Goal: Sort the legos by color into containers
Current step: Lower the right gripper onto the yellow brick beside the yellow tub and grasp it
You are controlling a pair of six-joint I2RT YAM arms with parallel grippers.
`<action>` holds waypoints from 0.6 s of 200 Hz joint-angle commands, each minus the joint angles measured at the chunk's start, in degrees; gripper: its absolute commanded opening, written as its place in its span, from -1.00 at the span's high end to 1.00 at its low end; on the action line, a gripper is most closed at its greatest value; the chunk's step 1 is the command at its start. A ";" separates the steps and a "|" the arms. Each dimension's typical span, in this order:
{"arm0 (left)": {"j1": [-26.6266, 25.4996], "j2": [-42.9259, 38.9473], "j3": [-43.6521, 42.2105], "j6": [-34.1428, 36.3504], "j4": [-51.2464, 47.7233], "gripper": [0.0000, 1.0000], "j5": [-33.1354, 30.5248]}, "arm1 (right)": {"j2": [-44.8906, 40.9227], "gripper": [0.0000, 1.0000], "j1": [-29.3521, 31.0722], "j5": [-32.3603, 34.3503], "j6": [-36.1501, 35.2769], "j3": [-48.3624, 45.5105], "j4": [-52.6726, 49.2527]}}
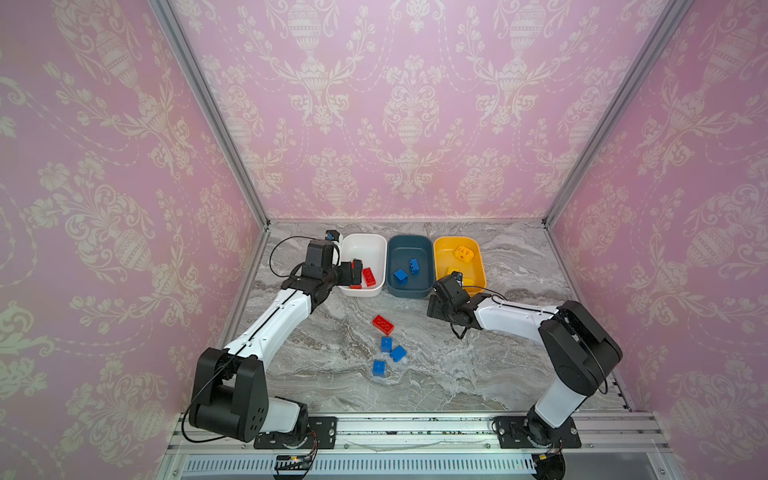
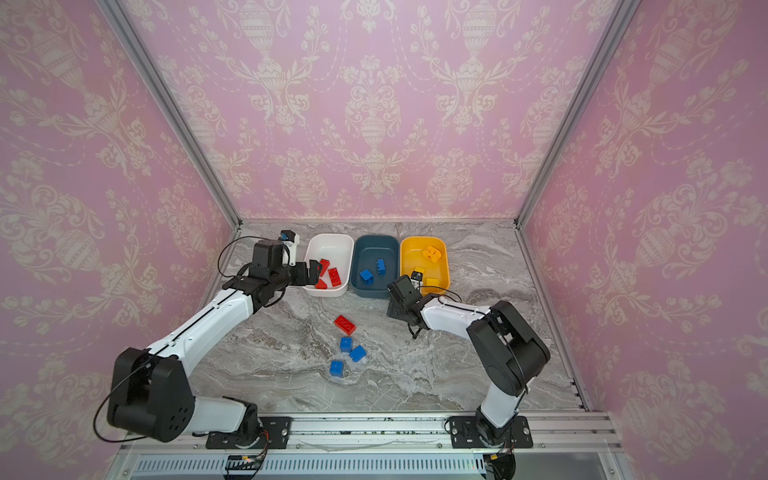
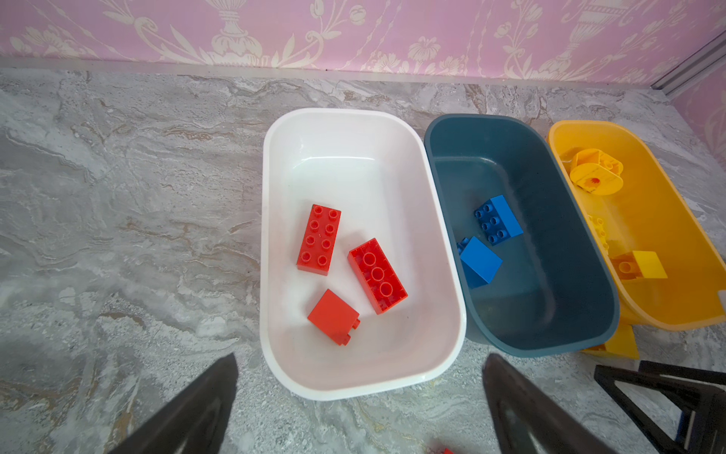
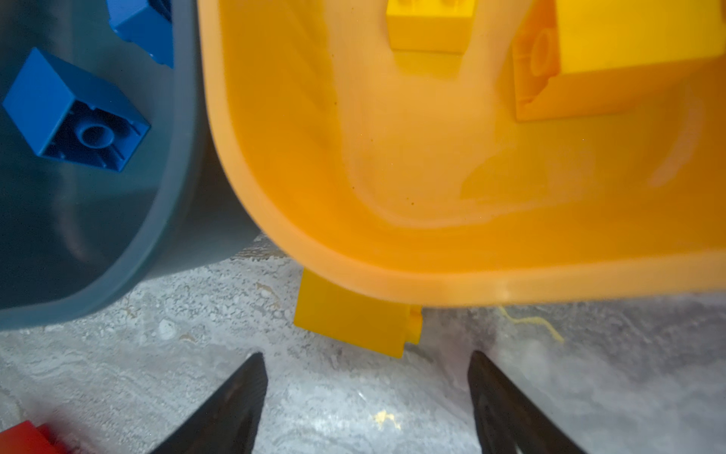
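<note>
Left pincer [image 3: 359, 359]: wide open, empty, tips at the near rim of the white tub [image 3: 345, 116]. Just ahead of it, inside that tub, lie three red bricks [image 3: 319, 239]. We read the spread jaws over this tub as a drop pose, since red goes to white.

To one side of the left pincer the teal tub [image 3: 550, 275] holds two blue bricks [image 3: 498, 220]. Beyond it the yellow tub [image 3: 668, 220] holds the rounded yellow piece [image 3: 596, 173] and a few other yellow ones. Colours match so far.

Right pincer [image 4: 366, 363]: low over the bench [image 4: 196, 373], jaws apart, gripping nothing. Right in front of its tips the stray yellow brick [image 4: 349, 318] lies on its side on the bench, outside the yellow tub and partly tucked under the rim. We cannot tell whether it touches the wall. We judge that is why this pincer is down low and aimed at the tub's foot: to take that brick. The overhanging rim leaves little room, so the jaws could nudge the tub.

Behind both pincers, toward the arm bases, a loose red brick [image 1: 383, 324] and three loose blue bricks [image 1: 386, 344] sit close together on the bench, unsorted.
</note>
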 commanded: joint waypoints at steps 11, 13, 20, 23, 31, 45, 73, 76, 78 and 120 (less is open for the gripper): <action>0.88 -1.41 -0.77 -0.29 0.27 -0.99 0.81 | 1.51 -0.58 0.32 3.64 1.11 1.83 1.86; 0.93 -1.40 -0.73 -0.27 0.26 -0.99 0.81 | 1.58 -0.57 0.33 3.76 1.11 1.83 1.95; 1.02 -1.33 -0.74 -0.27 0.28 -0.99 0.89 | 1.89 -0.56 0.32 3.95 1.13 1.83 2.36; 1.06 -1.31 -0.76 -0.27 0.28 -0.99 0.90 | 2.06 -0.52 0.36 4.13 1.10 1.83 2.60; 1.07 -1.32 -0.81 -0.26 0.38 -0.99 0.90 | 2.39 -0.48 0.35 4.45 1.21 1.77 3.06; 1.15 -1.23 -1.05 -0.26 0.61 -0.99 0.98 | 3.00 -0.46 0.31 4.77 1.11 1.74 4.19; 1.23 -1.28 -1.13 -0.25 0.47 -0.99 0.90 | 4.30 -0.42 0.33 5.46 0.95 2.61 4.95; 1.22 -1.28 -1.08 -0.22 0.46 -0.99 0.90 | 4.32 -0.42 0.34 5.61 0.94 2.69 4.93; 1.26 -1.29 -1.07 -0.24 0.52 -0.99 0.90 | 4.37 -0.42 0.38 5.64 0.93 2.71 5.03; 1.59 -1.22 -0.99 -0.24 0.65 -0.99 1.06 | 5.56 -0.35 0.33 6.71 0.49 4.09 4.45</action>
